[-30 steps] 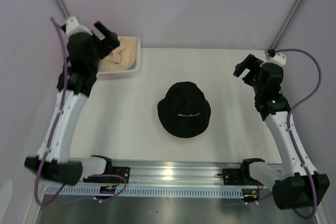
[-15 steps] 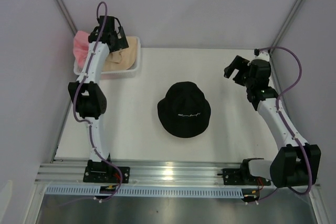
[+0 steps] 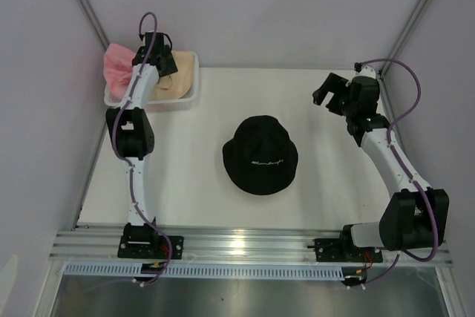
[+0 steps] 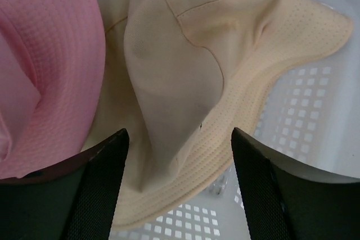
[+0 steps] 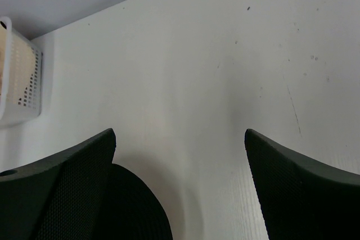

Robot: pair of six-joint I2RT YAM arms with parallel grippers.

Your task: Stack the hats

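While the beige hat (image 4: 185,77) in the upper-left basket (image 4: 315,111) is straddled by the open, empty left end effector (image 4: 179,139), the touching pink hat (image 4: 45,54) lies outside the fingers. The black hat (image 3: 260,155) is seen mid-frame; the right end effector (image 5: 180,136) is held wide, empty.

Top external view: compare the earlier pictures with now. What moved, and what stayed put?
The left arm stretched out to the basket; the left gripper now hangs open over the beige hat, holding nothing. The right gripper shifted slightly left. The black hat, basket and pink hat stayed put.
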